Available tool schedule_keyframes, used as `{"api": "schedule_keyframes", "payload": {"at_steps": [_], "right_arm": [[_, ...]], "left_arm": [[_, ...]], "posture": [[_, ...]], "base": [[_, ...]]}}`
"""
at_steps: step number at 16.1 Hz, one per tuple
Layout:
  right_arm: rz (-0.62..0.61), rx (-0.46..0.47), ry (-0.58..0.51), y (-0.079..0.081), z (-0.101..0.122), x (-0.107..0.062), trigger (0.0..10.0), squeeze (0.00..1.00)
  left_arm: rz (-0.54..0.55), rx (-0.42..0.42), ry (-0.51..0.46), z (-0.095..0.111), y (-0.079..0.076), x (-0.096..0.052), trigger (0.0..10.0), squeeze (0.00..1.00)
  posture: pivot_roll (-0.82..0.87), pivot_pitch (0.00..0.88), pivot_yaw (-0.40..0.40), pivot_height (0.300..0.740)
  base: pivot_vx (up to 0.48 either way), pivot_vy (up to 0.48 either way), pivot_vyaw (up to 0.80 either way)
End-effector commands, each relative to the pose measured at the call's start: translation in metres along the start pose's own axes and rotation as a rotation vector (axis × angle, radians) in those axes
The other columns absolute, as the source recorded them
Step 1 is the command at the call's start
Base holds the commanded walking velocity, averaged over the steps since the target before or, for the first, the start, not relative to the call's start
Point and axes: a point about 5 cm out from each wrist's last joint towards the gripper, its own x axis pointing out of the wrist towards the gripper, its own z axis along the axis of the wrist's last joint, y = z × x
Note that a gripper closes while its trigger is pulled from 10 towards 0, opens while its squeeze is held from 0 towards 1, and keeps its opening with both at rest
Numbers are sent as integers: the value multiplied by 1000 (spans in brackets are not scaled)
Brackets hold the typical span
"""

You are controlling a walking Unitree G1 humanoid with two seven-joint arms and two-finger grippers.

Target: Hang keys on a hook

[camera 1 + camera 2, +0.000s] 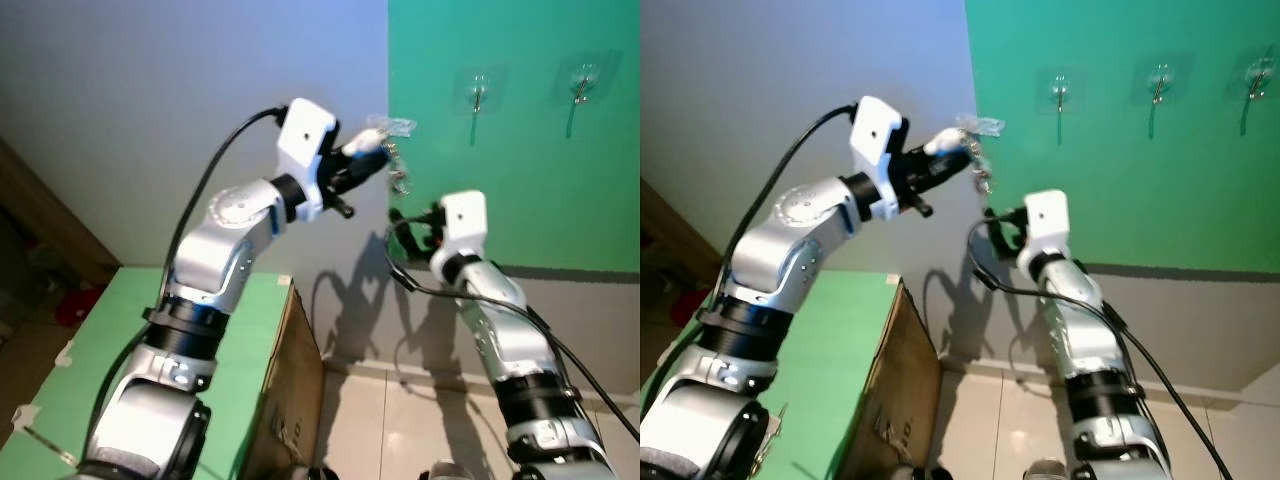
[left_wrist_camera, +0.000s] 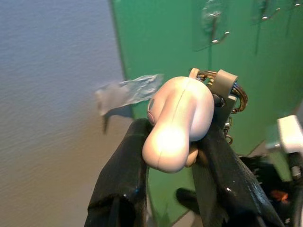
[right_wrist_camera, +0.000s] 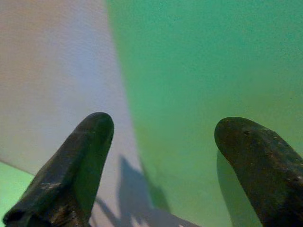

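My left gripper (image 1: 370, 158) is raised toward the wall and shut on a pale pink key fob (image 2: 177, 124). A metal key ring (image 2: 234, 90) and small keys (image 1: 399, 176) dangle from the fob. They hang at the left edge of the green wall panel (image 1: 520, 160). Clear hooks (image 1: 478, 93) are stuck on that panel, up and to the right of the keys; another hook (image 1: 582, 85) sits further right. My right gripper (image 3: 161, 142) is open, held lower beside the wall, with nothing between its fingers.
A green-topped cardboard box (image 1: 240, 380) stands at my lower left against the grey wall (image 1: 150, 100). A bit of clear tape (image 1: 392, 126) sticks out at the panel's edge. Tiled floor (image 1: 400, 430) lies below.
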Motion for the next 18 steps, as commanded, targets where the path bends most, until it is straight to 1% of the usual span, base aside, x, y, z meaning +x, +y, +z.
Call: {"api": "schedule_keyframes", "payload": {"at_steps": [1, 4, 5, 6, 7, 10, 11, 12, 15, 16, 18], "right_arm": [[4, 7, -9, 2, 0, 0, 10000, 1000], [7, 33, -13, 1, 2, -2, 10000, 1000], [24, 77, -35, 2, 10, -1, 10000, 0], [28, 92, -44, 2, 14, -1, 10000, 0], [29, 125, -71, -1, 23, 1, 10000, 0], [37, 128, -102, -5, 35, 1, 10000, 0], [48, 144, -122, -8, 45, 0, 10000, 0], [55, 145, -132, -9, 50, 0, 10000, 0], [85, 146, -129, -8, 52, -1, 10000, 0], [140, 128, -105, -6, 49, -5, 10000, 0], [185, 115, -75, -6, 47, -10, 10000, 0]], "left_arm": [[28, 38, -10, 6, 7, -2, 0, 0], [45, 63, 2, 4, 12, -2, 0, 0], [43, 79, 2, 4, 13, -1, 0, 0], [41, 84, 1, 4, 13, -1, 0, 0], [41, 85, 1, 4, 13, 0, 0, 0], [50, 83, 8, 1, 14, 1, 0, 0], [47, 84, 8, 1, 13, 1, 0, 0], [40, 83, 6, 0, 12, 2, 0, 0], [36, 86, 8, -1, 10, 4, 0, 0], [41, 90, 11, -2, 11, 4, 0, 0], [49, 103, 10, -1, 13, 5, 0, 0]], "posture": [[-237, 16, 180, 740], [-244, 21, 184, 740], [-247, 23, 186, 740], [-247, 23, 186, 740], [-246, 24, 185, 740], [-246, 28, 184, 740], [-246, 29, 183, 740], [-248, 29, 184, 740], [-246, 29, 184, 740], [-245, 31, 184, 740], [-245, 31, 184, 740]], "base": [[0, 0, 0], [0, 0, 0], [0, 0, 0], [0, 0, 0], [0, 0, 0], [0, 0, 0], [0, 0, 0], [0, 0, 0], [0, 0, 0], [0, 0, 0], [0, 0, 0]]}}
